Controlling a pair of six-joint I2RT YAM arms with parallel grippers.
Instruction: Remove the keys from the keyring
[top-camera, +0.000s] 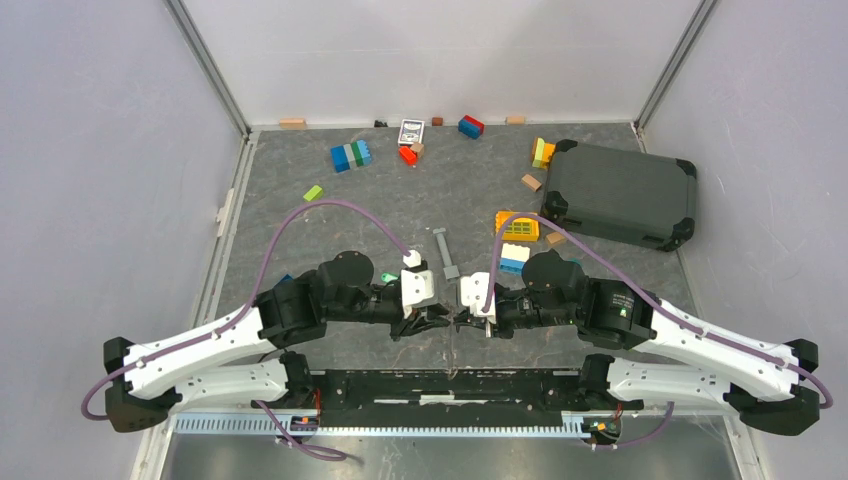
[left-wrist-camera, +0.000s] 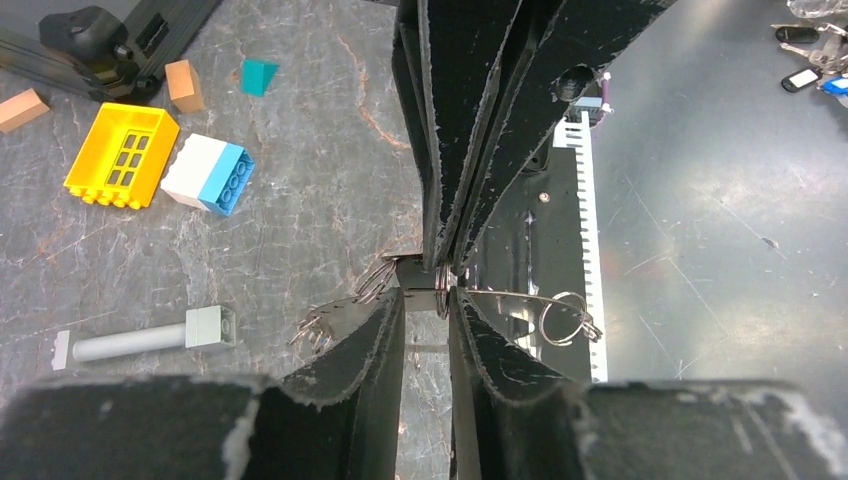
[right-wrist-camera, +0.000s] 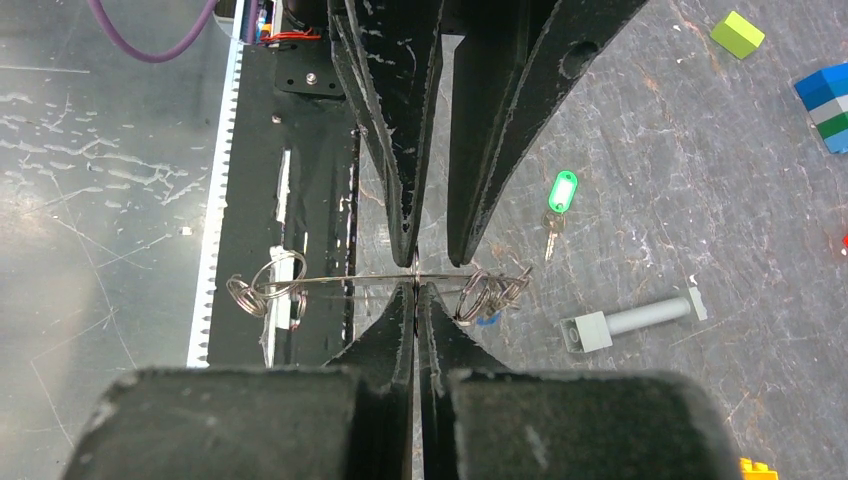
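The keyring (right-wrist-camera: 350, 278) shows edge-on as a thin silver wire held above the table near its front edge. Small silver rings (right-wrist-camera: 265, 285) hang at one end, and more rings with silver keys (right-wrist-camera: 490, 292) at the other. My right gripper (right-wrist-camera: 416, 288) is shut on the wire at its middle. My left gripper (left-wrist-camera: 427, 300) faces it tip to tip, its jaws a narrow gap apart at the wire; the keys (left-wrist-camera: 318, 322) hang just outside its left finger. A green-headed key (right-wrist-camera: 563, 192) lies loose on the table. From above, both grippers (top-camera: 455, 320) meet at centre.
A grey metal bar (top-camera: 445, 255) lies just beyond the grippers. A yellow grid block (top-camera: 517, 225) and a white-and-blue brick (top-camera: 513, 258) lie to the right of it. A dark case (top-camera: 620, 195) sits at the back right. Loose bricks (top-camera: 350, 155) are scattered along the back. The toothed rail (left-wrist-camera: 590, 230) runs along the front edge.
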